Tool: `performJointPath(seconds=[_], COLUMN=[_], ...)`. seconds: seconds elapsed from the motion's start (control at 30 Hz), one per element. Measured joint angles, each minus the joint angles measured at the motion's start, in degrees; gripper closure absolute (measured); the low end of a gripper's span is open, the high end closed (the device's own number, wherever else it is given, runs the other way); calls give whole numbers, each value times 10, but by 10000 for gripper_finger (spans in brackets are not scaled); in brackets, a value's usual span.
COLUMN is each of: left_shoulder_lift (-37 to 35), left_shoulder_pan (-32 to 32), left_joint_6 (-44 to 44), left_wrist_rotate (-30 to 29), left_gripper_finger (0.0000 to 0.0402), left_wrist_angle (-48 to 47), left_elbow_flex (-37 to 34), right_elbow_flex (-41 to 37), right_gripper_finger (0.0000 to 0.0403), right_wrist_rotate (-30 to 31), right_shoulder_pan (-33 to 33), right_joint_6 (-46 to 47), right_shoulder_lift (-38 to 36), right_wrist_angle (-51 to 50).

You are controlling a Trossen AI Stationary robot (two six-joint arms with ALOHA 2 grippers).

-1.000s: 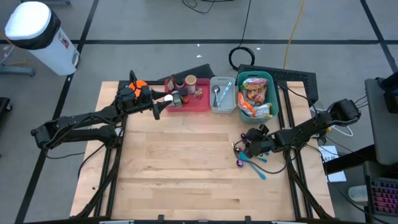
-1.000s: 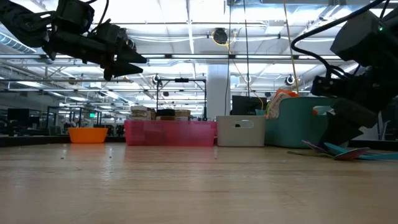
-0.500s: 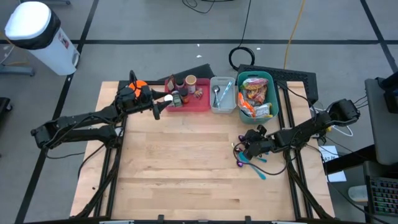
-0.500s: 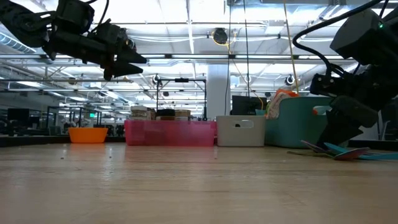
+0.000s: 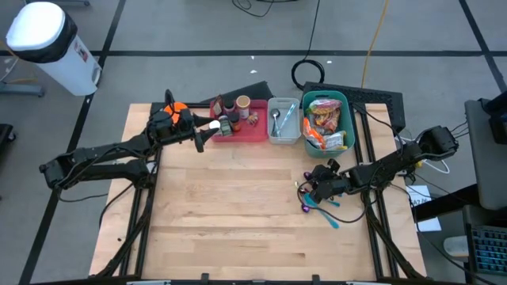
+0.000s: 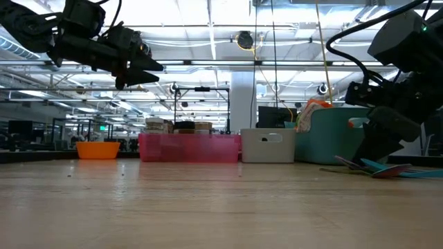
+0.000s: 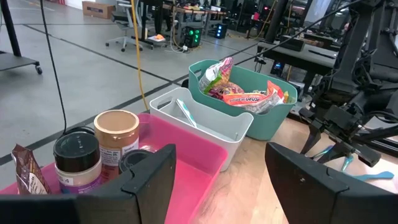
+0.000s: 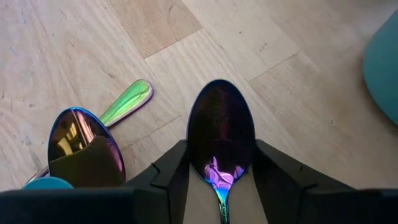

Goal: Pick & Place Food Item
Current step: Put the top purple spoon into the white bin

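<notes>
The table (image 5: 238, 214) was pale wood planks, mostly bare across the middle and the near edge. Behind it, the low view looked into a big open hall with ceiling lights and racks, and a white bin (image 5: 47, 43) stood on the grey floor off the far left corner.

Along the far edge sat a teal basket (image 5: 342, 101) stuffed with snack packets (image 5: 325, 127), just beside it a white tub (image 5: 273, 136) with some cutlery, then a pink tray (image 5: 257, 131) with jars (image 7: 116, 134) and small bottles. An orange bowl (image 6: 97, 149) was near the far left corner.

The left gripper (image 5: 201, 134) hung in the air just off the pink tray's left end, fingers spread, nothing between them.

The right gripper (image 5: 309, 193) was down at the table near the right edge, in front of the basket, clamped on a shiny rainbow spoon (image 8: 221, 134) whose bowl stuck out past the fingers. A second rainbow spoon (image 8: 84, 146) and a blue utensil (image 5: 333, 219) lay right by it on the wood.

From above that pile was a tangle, the arm covered half of it. Couldn't read the jar labels or tell what the individual snacks were, and the blue thing was cut off in the wrist shot.
</notes>
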Motion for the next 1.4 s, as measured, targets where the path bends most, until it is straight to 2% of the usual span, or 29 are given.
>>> performJointPath(seconds=[0.33,0.6,0.8,1.03,1.1,1.23,1.4], left_shoulder_lift=[0,0,0,0,0,0,6], left_shoulder_pan=[0,0,0,0,-6,-37,-93], left_joint_6=[0,0,-17,-110,-138,-125,-101], left_wrist_rotate=[0,0,0,-14,-15,13,4], left_gripper_finger=[146,146,146,146,146,146,146], left_wrist_angle=[0,2,8,29,51,101,74], left_elbow_flex=[0,0,0,0,0,4,52], right_elbow_flex=[0,0,0,0,0,1,1], right_gripper_finger=[264,265,265,264,264,265,264], right_wrist_rotate=[2,11,38,66,65,63,62], right_shoulder_pan=[0,0,0,-4,-11,-30,-49], right_joint_6=[0,-19,-142,-327,-357,-400,-435], right_shoulder_lift=[-4,-67,-107,-109,-105,-91,-74], right_wrist_angle=[2,14,130,295,327,382,435])
